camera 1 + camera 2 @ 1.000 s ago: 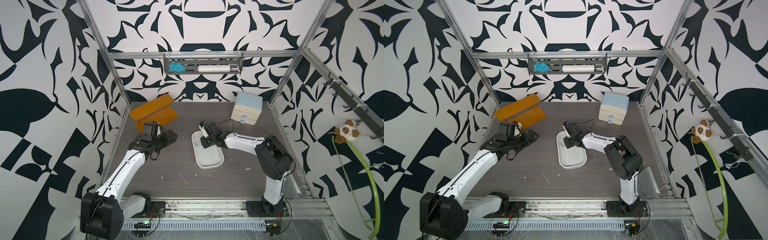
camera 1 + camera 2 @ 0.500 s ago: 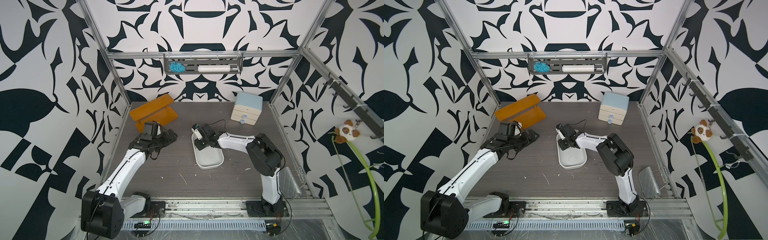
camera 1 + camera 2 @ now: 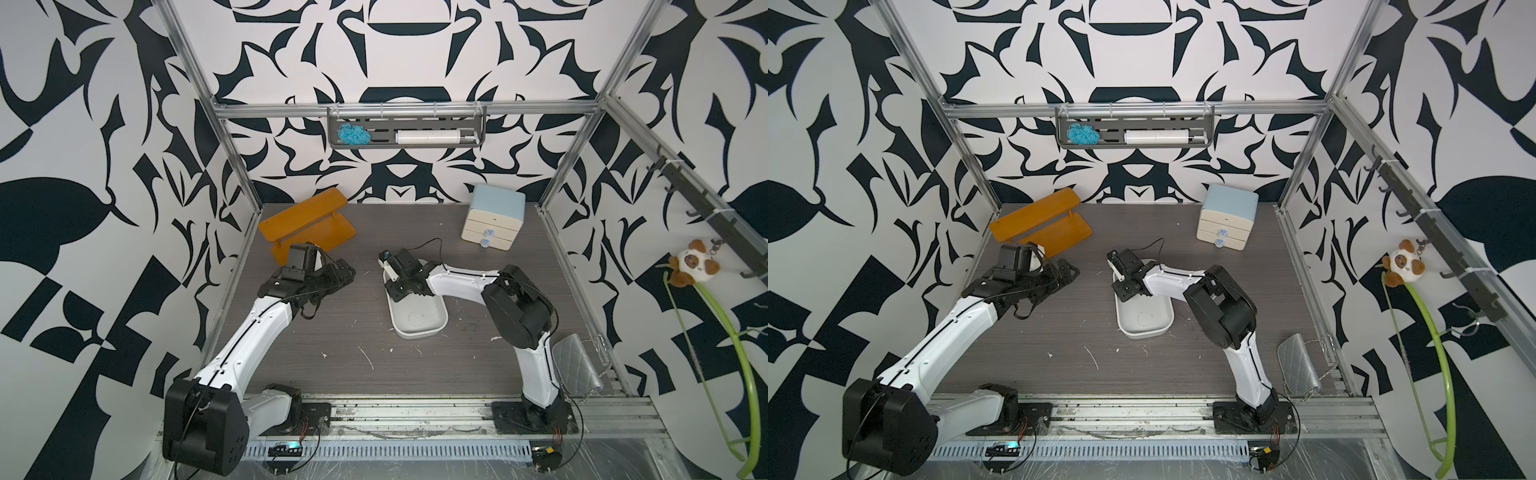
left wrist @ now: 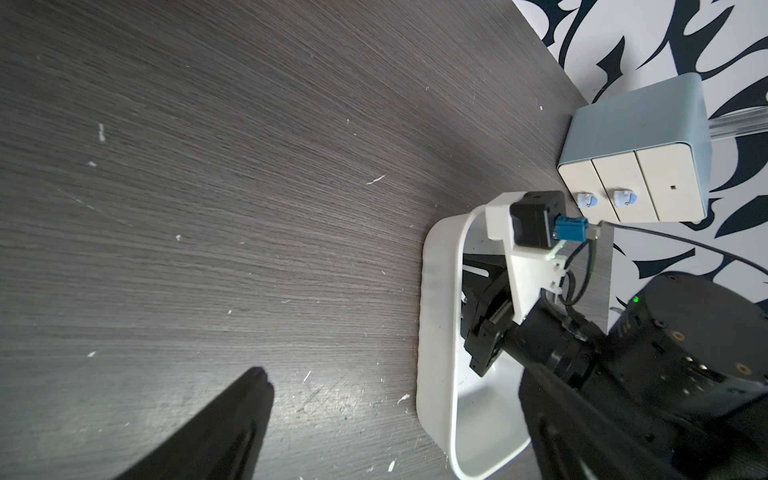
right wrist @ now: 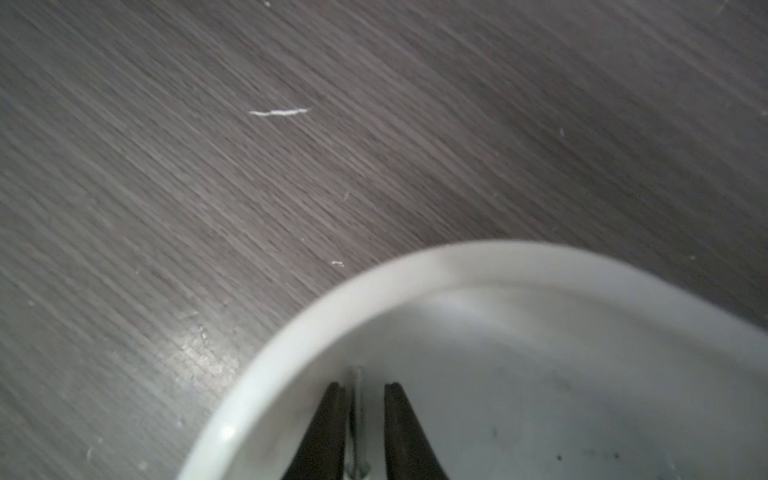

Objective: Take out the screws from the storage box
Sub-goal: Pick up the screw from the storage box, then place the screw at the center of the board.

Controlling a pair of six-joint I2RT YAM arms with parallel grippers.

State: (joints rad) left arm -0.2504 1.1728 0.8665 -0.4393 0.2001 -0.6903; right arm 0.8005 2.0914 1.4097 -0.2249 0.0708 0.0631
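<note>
Screw [image 5: 356, 417] between tips of right pincer [image 5: 363, 388], inside storage box [image 5: 291, 332].

The storage box [image 5: 291, 332] wall hems the right end effector [image 5: 363, 387]; tabletop [image 5: 208, 187] beyond lies open.

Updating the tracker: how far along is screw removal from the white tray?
Done: nothing confirmable; the dark wood-grain table shows only white flecks, no clear screw. In hand: the right gripper is in the shallow white plastic tray, jaws narrowly apart around one thin silver screw, not visibly clamped. The left gripper is open, away from the tray. Left: grip, lift out; more screws may be hidden under the right gripper.
</note>
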